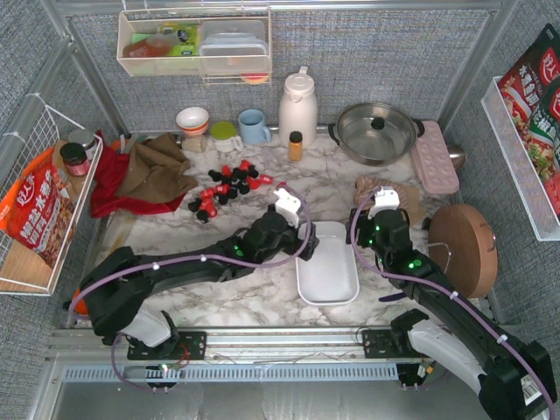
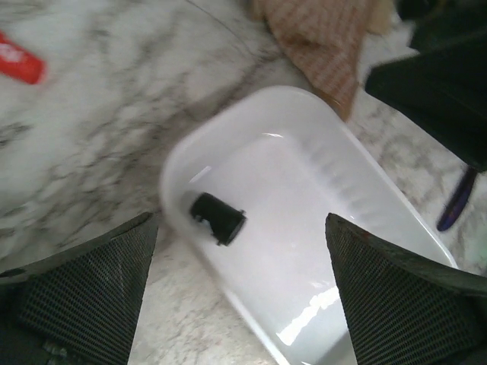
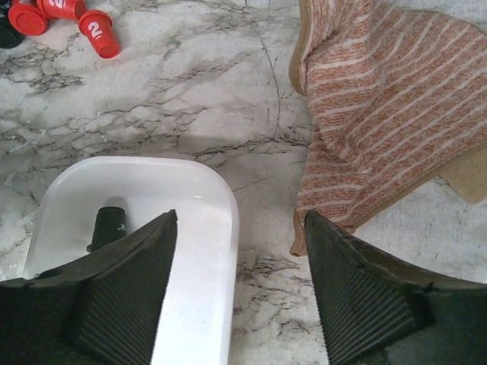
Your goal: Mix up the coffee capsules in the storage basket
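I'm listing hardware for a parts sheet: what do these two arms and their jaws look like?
The left arm and right arm are black, jointed, with white wrist housings, purple cables alongside and green lights. The jaws are broad, black, cross-hatched.

Grey woven-fabric walls (image 1: 367, 52) on three sides; white, grey-veined marble bench (image 1: 254, 302); clear shelf (image 1: 194, 42) on back wall; white wire rack (image 1: 26, 122) on left wall; aluminium rail (image 1: 289, 337) along near edge.

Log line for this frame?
left gripper open over storage basket | one black capsule inside | right gripper open, empty | other capsules on table
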### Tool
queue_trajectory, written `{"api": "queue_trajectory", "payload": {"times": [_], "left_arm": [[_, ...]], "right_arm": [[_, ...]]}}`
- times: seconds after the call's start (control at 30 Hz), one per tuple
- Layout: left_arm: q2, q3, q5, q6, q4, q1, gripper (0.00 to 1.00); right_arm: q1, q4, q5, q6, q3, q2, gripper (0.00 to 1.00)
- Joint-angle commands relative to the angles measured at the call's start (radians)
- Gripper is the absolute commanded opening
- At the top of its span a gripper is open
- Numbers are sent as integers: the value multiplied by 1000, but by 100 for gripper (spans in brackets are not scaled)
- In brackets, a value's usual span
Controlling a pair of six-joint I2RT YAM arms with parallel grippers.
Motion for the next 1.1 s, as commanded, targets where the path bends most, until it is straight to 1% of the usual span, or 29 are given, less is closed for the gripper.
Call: {"api": "queue_trajectory", "payload": {"times": [0.0, 0.03, 0.1, 0.2, 0.23, 0.3, 0.4, 0.57, 0.67, 0.77, 0.83, 0.93, 1.07], "left_arm": [[-88, -49, -286, -54, 1, 2, 99], [-109, -64, -349, -61, -17, 3, 99], [-144, -76, -467, -97, -94, 14, 99], [-195, -97, -624, -199, -242, 44, 99], [-215, -107, -643, -235, -282, 64, 99], [-257, -145, -616, -299, -362, 134, 99], [-326, -205, -556, -382, -429, 279, 99], [-374, -273, -510, -377, -437, 478, 91], [-355, -285, -414, -330, -398, 590, 85], [-303, -271, -349, -277, -371, 667, 83], [-262, -251, -311, -240, -349, 697, 82], [-217, -228, -251, -192, -301, 719, 80], [-165, -187, -236, -154, -277, 731, 80]], "right_arm": [[0, 23, 44, 8, 3, -9, 82], [0, 23, 54, 13, 1, -13, 98], [-4, 26, 89, 43, -10, -23, 99], [-14, 29, 170, 123, -39, -40, 99], [-20, 33, 171, 135, -47, -47, 99], [-25, 47, 156, 136, -57, -62, 99], [-25, 55, 149, 134, -63, -72, 99], [-27, 64, 124, 131, -65, -65, 99], [-27, 61, 114, 128, -63, -64, 98], [-27, 61, 110, 126, -63, -69, 98], [-27, 62, 106, 126, -64, -71, 98], [-27, 64, 100, 125, -63, -68, 98], [-27, 65, 92, 124, -63, -62, 97]]}}
